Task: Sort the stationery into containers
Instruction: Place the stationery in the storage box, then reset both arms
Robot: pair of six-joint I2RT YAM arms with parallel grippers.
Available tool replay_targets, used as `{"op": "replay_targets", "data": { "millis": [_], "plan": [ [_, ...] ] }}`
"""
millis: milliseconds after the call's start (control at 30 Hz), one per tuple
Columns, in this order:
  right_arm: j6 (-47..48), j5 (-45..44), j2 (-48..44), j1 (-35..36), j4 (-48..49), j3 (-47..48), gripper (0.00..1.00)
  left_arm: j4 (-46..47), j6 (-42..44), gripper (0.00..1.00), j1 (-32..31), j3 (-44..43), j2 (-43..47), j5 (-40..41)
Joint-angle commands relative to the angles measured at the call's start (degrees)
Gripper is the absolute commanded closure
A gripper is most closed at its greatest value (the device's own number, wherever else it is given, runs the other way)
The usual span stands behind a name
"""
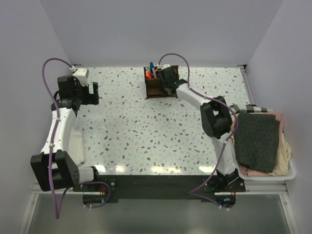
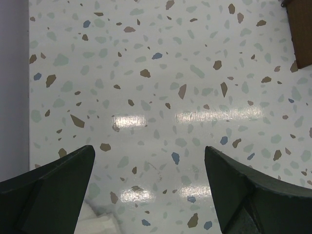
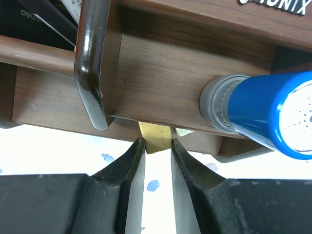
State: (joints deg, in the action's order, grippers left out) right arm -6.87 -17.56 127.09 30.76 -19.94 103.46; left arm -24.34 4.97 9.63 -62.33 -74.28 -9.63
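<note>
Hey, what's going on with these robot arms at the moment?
The right gripper is pinching a small tan block right at the edge of the wooden organizer, which sits at the far side of the table. A blue-capped piece and some other stationery are in the organizer. The left gripper hangs open above the table off to the left, holding nothing.

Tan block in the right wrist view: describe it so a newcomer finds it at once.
Start at the dark brown organizer at the far edge of the table. Against its wooden wall, the right gripper holds the tan block between its jaws. It is small and yellowish, unlike the large blue-capped piece beside it.
</note>
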Motion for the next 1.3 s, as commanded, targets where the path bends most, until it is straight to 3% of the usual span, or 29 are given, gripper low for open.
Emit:
{"op": "replay_targets", "data": {
  "millis": [0, 200, 333, 400, 700, 967, 1100, 1133, 1200, 1267],
  "plan": [
    [-0.86, -1.34, -1.67, 0.35, 1.75, 1.83, 0.79, 2.98, -1.19, 0.0, 0.22, 0.36, 0.72, -0.74],
    [-0.77, -1.33, 0.35, 0.7, 2.63, 4.56, 0.75, 2.89, -1.02, 0.0, 0.3, 0.36, 0.72, -0.57],
    [-0.86, -0.89, 0.88, 0.79, 2.72, 5.44, 0.48, 2.89, -0.93, 0.0, 0.3, 0.19, 0.63, -0.83],
    [-0.86, -0.89, 0.71, 0.97, 2.46, 5.26, 0.44, 2.89, -0.93, 0.0, 0.3, 0.19, 0.63, -0.74],
    [-1.39, -0.98, -2.63, 1.32, 1.14, 2.72, 0.43, 2.8, -1.11, 0.0, 0.22, 0.36, 0.98, -1.18],
    [-3.23, 4.45, -12.11, 1.49, -2.55, -8.0, 0.41, 2.19, -0.84, 0.0, 0.22, -0.43, 1.42, -1.36],
    [1.14, 4.83, -19.22, 1.49, -0.72, -13.19, 0.19, 1.4, -0.58, 0.0, 0.3, -1.22, 1.33, -1.27],
    [2.38, 2.82, -20.46, 1.49, -0.01, -14.76, 0.05, 1.31, -0.66, 0.0, 0.3, -1.22, 1.24, -1.44],
    [4.23, -4.72, -23.01, 1.06, 2.71, -16.27, 0.01, 1.75, -0.4, 0.0, 0.3, -1.05, 0.98, -2.15],
    [5.9, -5.11, -26.26, -0.87, 4.03, -17.67, 0.01, 3.06, 0.03, 0.0, 0.3, -0.69, 0.81, -2.59]
  ]
}}
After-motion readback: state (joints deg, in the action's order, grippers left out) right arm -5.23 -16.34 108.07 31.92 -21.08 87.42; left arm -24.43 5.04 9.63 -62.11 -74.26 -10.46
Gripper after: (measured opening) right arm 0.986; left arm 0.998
